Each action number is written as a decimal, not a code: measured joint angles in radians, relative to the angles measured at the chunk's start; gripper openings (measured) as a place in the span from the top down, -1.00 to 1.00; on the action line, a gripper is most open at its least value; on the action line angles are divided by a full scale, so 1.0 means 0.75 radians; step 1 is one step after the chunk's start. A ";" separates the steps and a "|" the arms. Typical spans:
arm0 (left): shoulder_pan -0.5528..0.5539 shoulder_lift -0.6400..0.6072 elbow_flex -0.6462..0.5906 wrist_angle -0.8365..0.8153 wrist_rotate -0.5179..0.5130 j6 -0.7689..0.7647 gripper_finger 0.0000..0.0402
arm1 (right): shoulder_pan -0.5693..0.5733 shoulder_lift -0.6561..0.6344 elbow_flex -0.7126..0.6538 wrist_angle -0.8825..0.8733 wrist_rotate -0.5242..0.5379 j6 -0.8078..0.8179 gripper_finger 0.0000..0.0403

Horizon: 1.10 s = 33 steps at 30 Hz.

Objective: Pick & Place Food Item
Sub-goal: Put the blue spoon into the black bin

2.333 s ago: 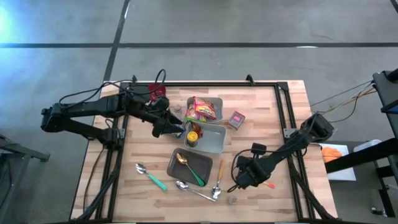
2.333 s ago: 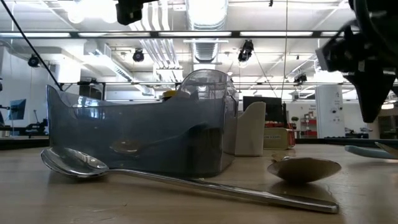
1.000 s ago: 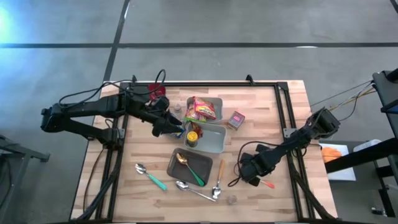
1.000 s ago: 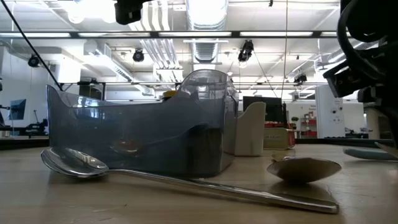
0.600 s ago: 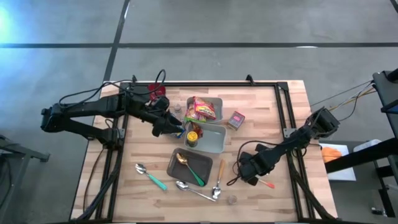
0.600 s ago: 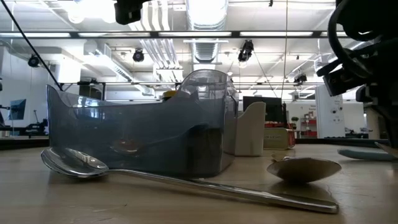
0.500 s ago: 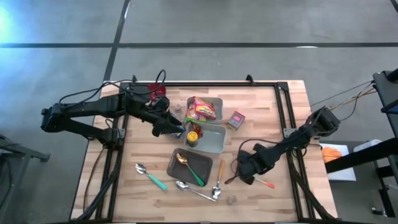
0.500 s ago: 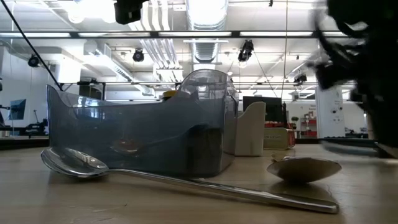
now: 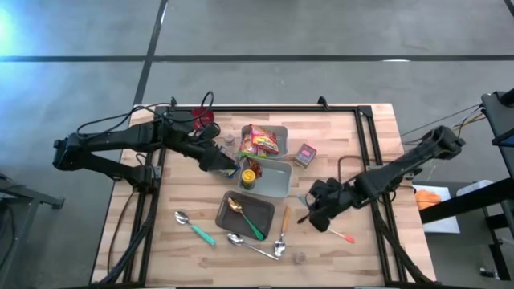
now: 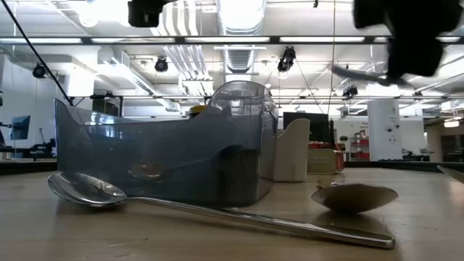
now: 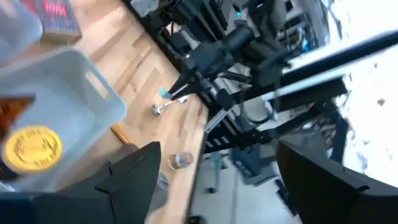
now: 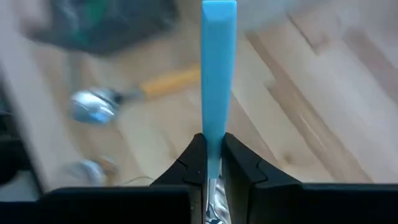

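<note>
My right gripper (image 9: pixel 313 212) hangs over the table's right half, shut on a blue-handled utensil (image 12: pixel 217 68); in the low view the gripper (image 10: pixel 406 40) shows blurred at the top right. My left gripper (image 9: pixel 228 165) stands open above the far left of a grey bin (image 9: pixel 277 183). A can with a yellow lid (image 11: pixel 32 148) stands in that bin, below and clear of the left fingers. A colourful food packet (image 9: pixel 261 142) lies in the bin behind it, and a small box (image 9: pixel 304 154) rests on the table. My right gripper pinches the utensil's blue handle (image 12: pixel 214 146) between its two fingers, which slant down from the table's right side. The handle's free end (image 12: pixel 218 12) sticks out forward past the fingertips; a metal part (image 12: pixel 211 208) shows behind them. The utensil is lifted clear of the table.
A dark tray (image 9: pixel 233 218) holds a gold spoon with a green handle. On the near table lie a green-handled spoon (image 9: pixel 195 227), a silver spoon (image 9: pixel 253 245) and a wooden-handled spoon (image 9: pixel 282 229). An orange-handled utensil (image 9: pixel 341 235) lies by my right gripper.
My right gripper has risen from the table with the blue-handled utensil, which is now lifted clear, and has tipped less steeply. The orange-handled utensil has stayed on the table.
</note>
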 joint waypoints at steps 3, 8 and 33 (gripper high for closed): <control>0.005 0.030 0.000 0.001 0.003 -0.168 -0.61 | -0.034 -0.040 0.054 0.057 0.002 -0.106 0.90; 0.013 0.133 0.000 0.011 0.094 -0.346 -0.61 | -0.089 -0.012 0.229 0.051 -0.007 -0.275 0.90; -0.076 0.426 0.006 0.331 0.707 -0.356 -0.61 | -0.213 0.701 1.332 -0.501 -0.149 -1.145 0.90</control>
